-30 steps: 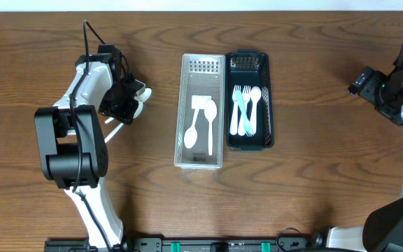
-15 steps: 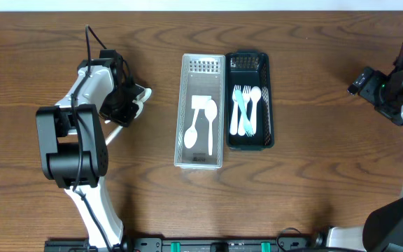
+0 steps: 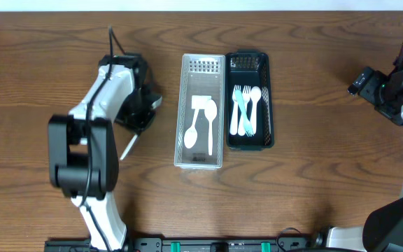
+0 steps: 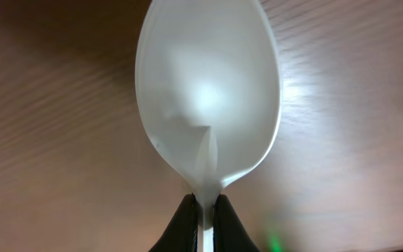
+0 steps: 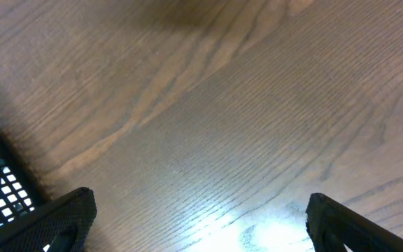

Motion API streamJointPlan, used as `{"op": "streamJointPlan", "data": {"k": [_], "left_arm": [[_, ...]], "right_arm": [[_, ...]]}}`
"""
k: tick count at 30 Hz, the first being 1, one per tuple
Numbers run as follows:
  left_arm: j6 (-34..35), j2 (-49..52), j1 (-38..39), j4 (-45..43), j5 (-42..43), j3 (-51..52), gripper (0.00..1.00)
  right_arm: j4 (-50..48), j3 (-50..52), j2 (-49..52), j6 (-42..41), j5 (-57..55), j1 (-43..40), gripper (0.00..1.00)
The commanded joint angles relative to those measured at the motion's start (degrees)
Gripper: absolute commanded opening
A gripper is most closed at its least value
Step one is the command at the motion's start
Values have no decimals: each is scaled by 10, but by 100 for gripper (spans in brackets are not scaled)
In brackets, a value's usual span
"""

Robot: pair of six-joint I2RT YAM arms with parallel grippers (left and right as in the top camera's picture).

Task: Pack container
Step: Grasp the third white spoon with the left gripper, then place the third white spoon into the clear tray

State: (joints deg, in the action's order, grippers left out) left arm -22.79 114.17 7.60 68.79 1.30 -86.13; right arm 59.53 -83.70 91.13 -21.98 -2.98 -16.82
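Cutlery (image 3: 201, 129) lay in the clear tray (image 3: 203, 66) and dark bin (image 3: 265, 70); the left gripper (image 4: 203, 213) pinched one more spoon (image 4: 208, 98), apparently short of either, the right gripper (image 5: 201, 220) spread.

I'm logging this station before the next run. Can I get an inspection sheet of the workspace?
Surface: wood-grain table, no spills seen.
Job's things: white basket holds two white spoons; dark basket beside it holds teal and white cutlery.
Clutter: nothing seen.
Grippers: left gripper shut on a white spoon; right gripper open, empty.
Cables: black cable on left arm.
Surroundings: nothing seen.
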Motion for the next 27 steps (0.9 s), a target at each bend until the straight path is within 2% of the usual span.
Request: {"op": "streamJointPlan", "data": {"k": [1,6,14,17,21,24,27], "left_arm": [[90,-83,35,8,24,-45,6],[158,-153,98,-50,114,-49,6],[248,-127,178,-161,120,-32,7],[284,-100,186,-185,120,-32,17],[292,-103,179,-181,120,-43,38],[270,-122,158,-153,112,-73,45],[223,-147,127,-132,68,-86,53]], "right_arm": [[1,2,2,-7,0,-4,99],[1,2,2,-7,0,-4,99],[1,2,2,-7,0,-4,99],[1,2,2,-7,0,-4,99],[1,2,2,-7,0,-4,99],[1,2,2,-7,0,-4,99],[1,2,2,-7,0,-4,99]]}}
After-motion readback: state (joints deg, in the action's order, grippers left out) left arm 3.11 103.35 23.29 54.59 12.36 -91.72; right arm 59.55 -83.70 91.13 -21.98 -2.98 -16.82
